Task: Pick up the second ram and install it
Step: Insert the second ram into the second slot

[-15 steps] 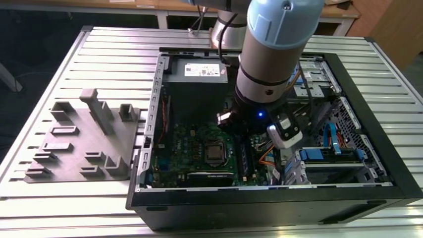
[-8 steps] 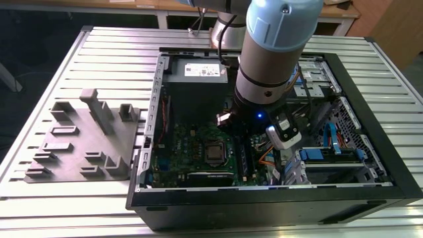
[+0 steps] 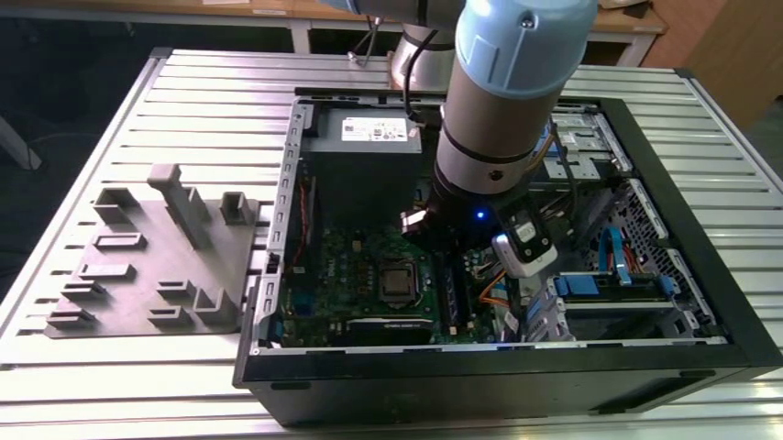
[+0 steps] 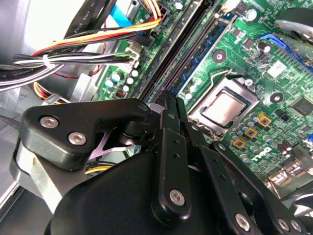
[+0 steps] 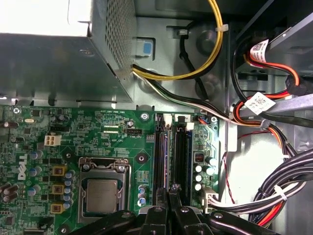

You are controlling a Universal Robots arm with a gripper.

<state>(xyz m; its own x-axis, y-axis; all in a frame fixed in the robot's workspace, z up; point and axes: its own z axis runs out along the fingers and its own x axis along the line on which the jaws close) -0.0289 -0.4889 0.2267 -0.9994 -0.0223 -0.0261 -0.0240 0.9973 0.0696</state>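
Inside the open computer case on the bench, the claw hangs clenched over the memory slots; whether the second ram sits between its tips cannot be told. A skewed push could jam the ram against a slot latch.

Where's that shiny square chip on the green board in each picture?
Exterior view: the processor lies mid-board, toward the exterior view's left of the arm.
First wrist view: processor alongside the memory slots.
Second wrist view: processor beside the slots.
Shared landmark: those long black slots.
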